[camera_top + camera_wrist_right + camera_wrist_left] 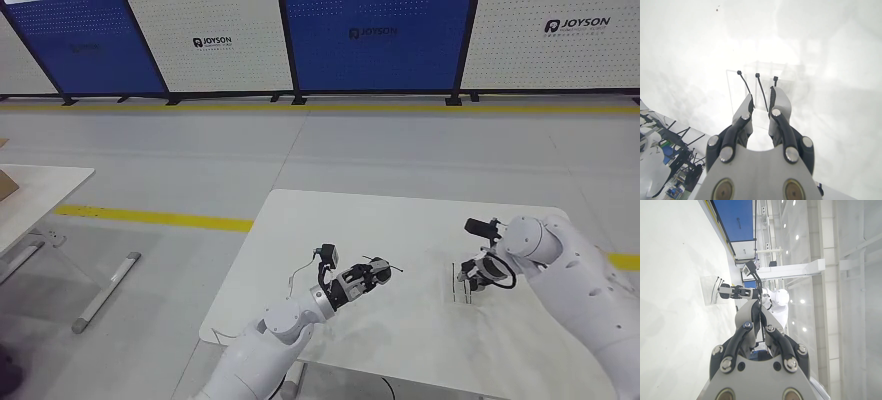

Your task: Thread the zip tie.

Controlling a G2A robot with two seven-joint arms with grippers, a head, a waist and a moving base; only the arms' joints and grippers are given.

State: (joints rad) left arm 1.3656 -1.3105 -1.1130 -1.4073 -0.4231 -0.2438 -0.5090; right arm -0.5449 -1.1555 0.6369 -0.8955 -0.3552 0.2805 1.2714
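Note:
A clear stand [730, 89] on the white table [300, 240] holds three black zip ties upright, heads up. My right gripper [762, 91] is open at the stand, and the middle zip tie [761, 89] runs between its fingers without being pinched. One outer tie [744, 81] stands just beside a fingertip; the other outer tie's head [775, 78] peeks over the opposite fingertip. In the top view the right gripper [472, 278] sits at the stand [460, 283]. My left gripper [378, 268] hovers mid-table, shut on a thin black zip tie [392, 267], pads [755, 315] pressed together.
The table's left edge [240, 260] and near edge lie close behind the left arm. Bare tabletop separates the two grippers. On the floor to the left lie a metal bar [105, 292] and another table [35, 195].

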